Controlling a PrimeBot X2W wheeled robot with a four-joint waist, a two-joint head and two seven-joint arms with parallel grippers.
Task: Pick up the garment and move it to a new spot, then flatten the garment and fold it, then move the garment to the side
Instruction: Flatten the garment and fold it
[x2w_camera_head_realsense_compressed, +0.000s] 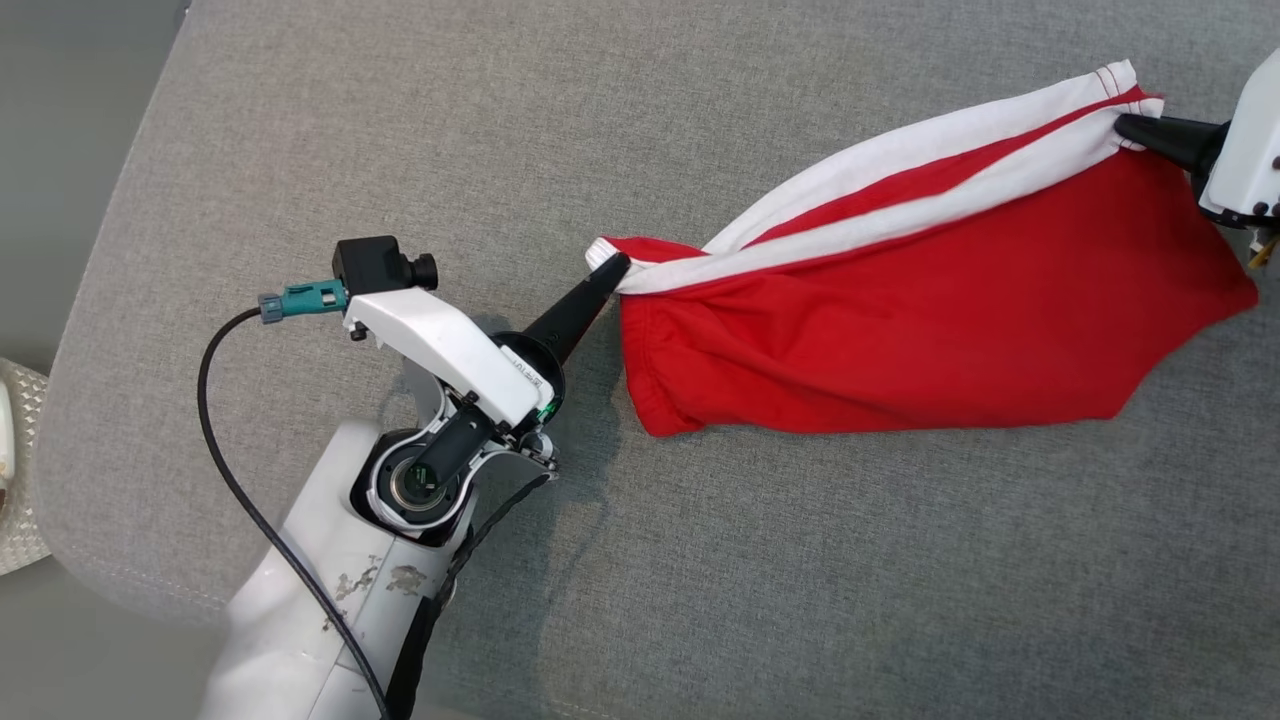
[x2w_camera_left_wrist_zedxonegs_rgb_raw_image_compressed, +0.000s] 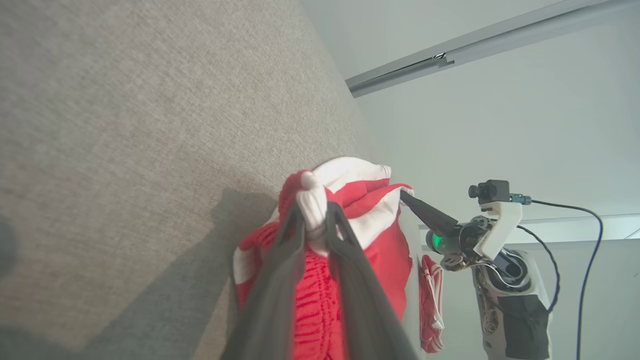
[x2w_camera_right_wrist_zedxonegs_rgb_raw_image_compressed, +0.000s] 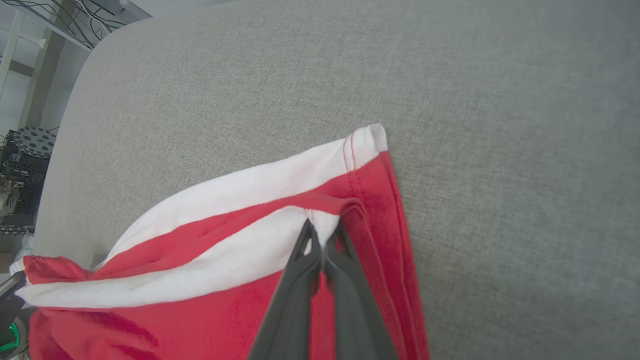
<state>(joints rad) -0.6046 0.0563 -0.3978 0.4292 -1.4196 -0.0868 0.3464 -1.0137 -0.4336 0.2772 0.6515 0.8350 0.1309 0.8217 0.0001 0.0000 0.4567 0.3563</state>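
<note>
Looked like the flattening step: left hand (x2w_camera_head_realsense_compressed: 616, 266) mid-frame and right hand (x2w_camera_head_realsense_compressed: 1122, 126) upper right both gripped the stretched garment (x2w_camera_head_realsense_compressed: 900, 340), which probably needed laying down smooth next.

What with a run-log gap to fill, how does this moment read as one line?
left hand: grips garment corner | right hand: pinches white stripe | garment: stretched between hands

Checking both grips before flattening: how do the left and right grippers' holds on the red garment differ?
The left gripper pinches a thick bunched wad, fingers slightly apart; the right gripper nips a thin white fold, fingers nearly touching. Left holds the gathered end of the garment, right the hemmed end. Both grip its white-striped edge.
</note>
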